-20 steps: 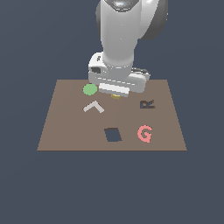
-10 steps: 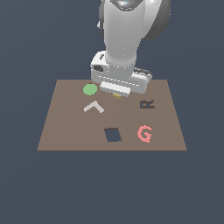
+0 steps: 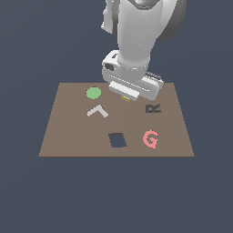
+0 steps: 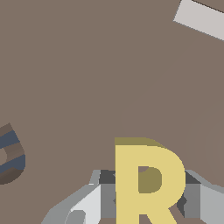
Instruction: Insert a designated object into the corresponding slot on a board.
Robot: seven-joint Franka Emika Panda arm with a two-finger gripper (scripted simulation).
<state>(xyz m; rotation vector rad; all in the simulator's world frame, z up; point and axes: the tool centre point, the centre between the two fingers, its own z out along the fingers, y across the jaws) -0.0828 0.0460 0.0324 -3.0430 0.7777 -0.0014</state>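
My gripper (image 3: 127,96) hangs over the back middle of the brown board (image 3: 68,136) and is shut on the yellow R-shaped piece (image 4: 148,183). In the wrist view the piece sits between the grey fingers (image 4: 87,205), held above the board. In the exterior view only a small yellow tip (image 3: 126,99) shows under the hand. The dark R-shaped slot (image 3: 153,108) lies on the board toward the exterior view's right of the gripper, apart from it. A part of the slot shows at the edge of the wrist view (image 4: 9,156).
On the board are a green disc (image 3: 93,93), a grey angled piece (image 3: 97,111) that also shows in the wrist view (image 4: 201,19), a dark square cutout (image 3: 117,140) and a pink G (image 3: 150,139). The arm's body hides the board's back middle.
The gripper, with the yellow piece in it, has shifted slightly toward the exterior view's right. Nothing on the board has moved.
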